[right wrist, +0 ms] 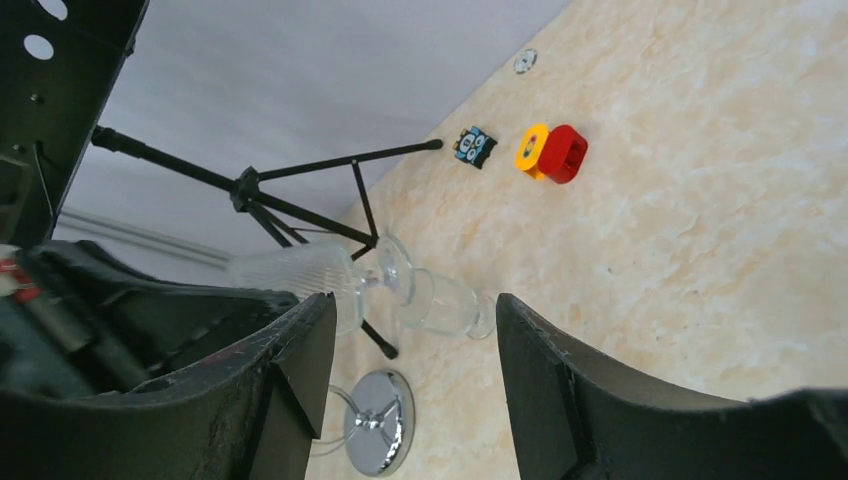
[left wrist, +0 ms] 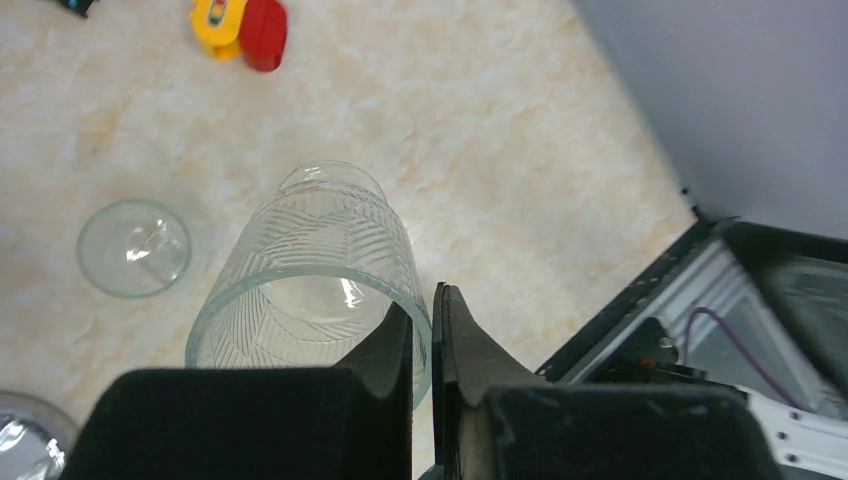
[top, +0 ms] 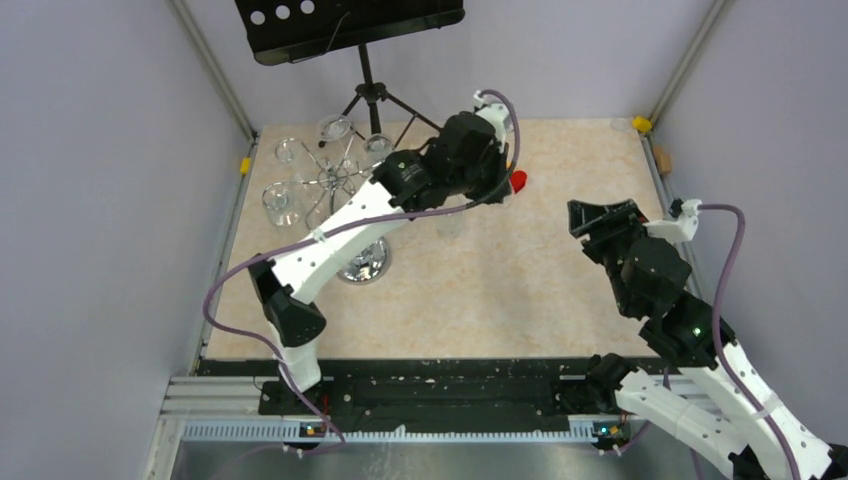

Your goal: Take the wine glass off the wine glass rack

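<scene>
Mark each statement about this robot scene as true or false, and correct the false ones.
1. The left gripper pinches the rim of a patterned glass. True.
2. The right gripper holds a glass. False: it is open and empty.
3. Several glasses hang on the rack. True.
4. The red and yellow item sits on the rack's base. False: it lies on the table, apart from the rack.
</scene>
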### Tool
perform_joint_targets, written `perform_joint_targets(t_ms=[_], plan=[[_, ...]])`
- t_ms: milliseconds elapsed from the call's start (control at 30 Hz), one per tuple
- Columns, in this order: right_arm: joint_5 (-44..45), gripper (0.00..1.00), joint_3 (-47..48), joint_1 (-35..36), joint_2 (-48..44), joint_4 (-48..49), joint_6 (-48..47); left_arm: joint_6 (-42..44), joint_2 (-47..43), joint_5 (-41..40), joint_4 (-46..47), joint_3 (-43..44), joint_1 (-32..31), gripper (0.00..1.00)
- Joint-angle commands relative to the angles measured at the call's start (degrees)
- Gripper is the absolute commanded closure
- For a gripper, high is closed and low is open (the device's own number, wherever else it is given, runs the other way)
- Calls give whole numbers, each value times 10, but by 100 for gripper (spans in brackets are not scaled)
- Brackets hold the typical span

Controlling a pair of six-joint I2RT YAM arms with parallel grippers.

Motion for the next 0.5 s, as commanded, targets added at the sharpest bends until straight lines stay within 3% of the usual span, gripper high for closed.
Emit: perform_joint_targets(t_ms=[0,467], plan=[[35,40,38,-3,-22,-37,-57,33,33,-77,-43,76,-8,100],[46,38,50,-3,-31,-35,-153,43,176,-89,-69,104,-10,100]])
